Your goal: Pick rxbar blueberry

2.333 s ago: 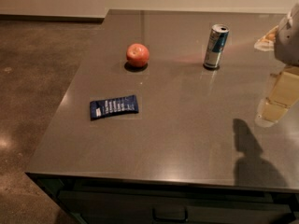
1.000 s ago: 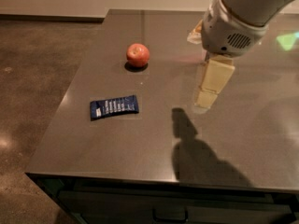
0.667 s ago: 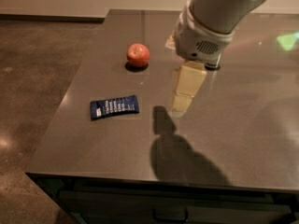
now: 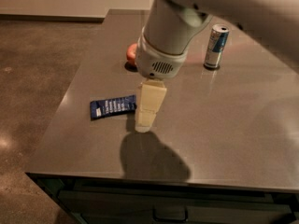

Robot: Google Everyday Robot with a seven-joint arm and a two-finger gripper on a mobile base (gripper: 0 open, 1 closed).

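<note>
The rxbar blueberry [image 4: 112,107] lies flat on the table [image 4: 233,139], just beside the pincer [image 4: 145,122] on the picture's left, one end meeting the pincer's edge in this view. The pincer points down, low over the table; whether it is spread or pressed together I cannot tell. A good grasp likely means centring over the bar, straddling its narrow width and going fully down, the wrapper being thin. An apple [image 4: 131,53] sits behind the pincer, a can [image 4: 216,45] farther right.

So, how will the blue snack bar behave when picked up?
The rxbar blueberry lies flat and thin, so probably light and bendable. On the smooth table it may slide if nudged. The gripper hangs at its right end.
</note>
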